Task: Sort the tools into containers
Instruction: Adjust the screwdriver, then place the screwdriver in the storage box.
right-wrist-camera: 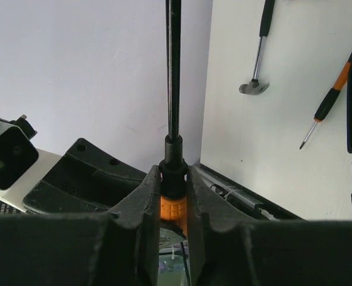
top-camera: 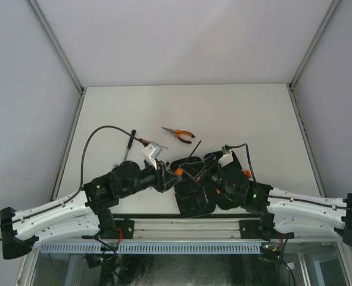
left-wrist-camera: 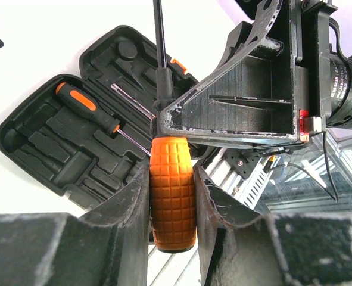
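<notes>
A thick screwdriver with a gridded orange handle (left-wrist-camera: 172,173) is held by both grippers above the open black case (left-wrist-camera: 50,149). My left gripper (left-wrist-camera: 173,205) is shut on the handle. My right gripper (right-wrist-camera: 174,179) is shut on the black collar at the handle's top, and the shaft (right-wrist-camera: 173,65) points away. From above, the grippers, left (top-camera: 171,174) and right (top-camera: 192,170), meet over the case (top-camera: 193,199). A thin screwdriver (left-wrist-camera: 87,107) lies in the case. On the table lie a hammer (right-wrist-camera: 258,53), another thin screwdriver (right-wrist-camera: 327,107) and pliers (top-camera: 179,134).
The hammer (top-camera: 129,145) and a thin screwdriver (top-camera: 147,143) lie just beyond my left wrist. White walls enclose the table on three sides. A metal rail (top-camera: 181,226) runs along the near edge in front of the case.
</notes>
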`<action>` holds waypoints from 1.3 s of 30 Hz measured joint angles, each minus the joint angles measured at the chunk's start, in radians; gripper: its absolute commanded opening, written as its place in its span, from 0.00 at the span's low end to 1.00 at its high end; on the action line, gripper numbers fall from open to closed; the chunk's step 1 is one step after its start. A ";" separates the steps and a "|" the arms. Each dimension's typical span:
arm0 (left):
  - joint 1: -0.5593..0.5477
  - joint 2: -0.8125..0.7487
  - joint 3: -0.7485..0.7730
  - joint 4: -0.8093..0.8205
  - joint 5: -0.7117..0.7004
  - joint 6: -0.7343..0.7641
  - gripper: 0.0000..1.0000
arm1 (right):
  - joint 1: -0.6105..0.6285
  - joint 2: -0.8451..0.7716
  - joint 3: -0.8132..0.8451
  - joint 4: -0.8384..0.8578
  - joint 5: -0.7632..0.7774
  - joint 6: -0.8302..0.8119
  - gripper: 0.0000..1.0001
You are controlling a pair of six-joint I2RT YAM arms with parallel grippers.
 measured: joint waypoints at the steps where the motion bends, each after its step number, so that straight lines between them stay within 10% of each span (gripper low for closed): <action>1: 0.000 0.000 0.000 0.000 0.000 0.000 0.30 | -0.002 0.000 0.000 0.000 -0.003 0.000 0.00; 5: 0.000 0.000 0.000 0.000 0.002 0.003 0.53 | -0.006 -0.016 0.000 -0.019 -0.010 -0.006 0.00; 12: 0.000 -0.020 0.000 -0.037 -0.035 0.001 0.63 | -0.008 -0.116 0.000 -0.173 0.068 -0.099 0.00; 39: 0.262 0.092 -0.001 -0.190 -0.114 -0.007 0.64 | -0.099 0.254 0.238 -0.684 -0.144 -0.589 0.00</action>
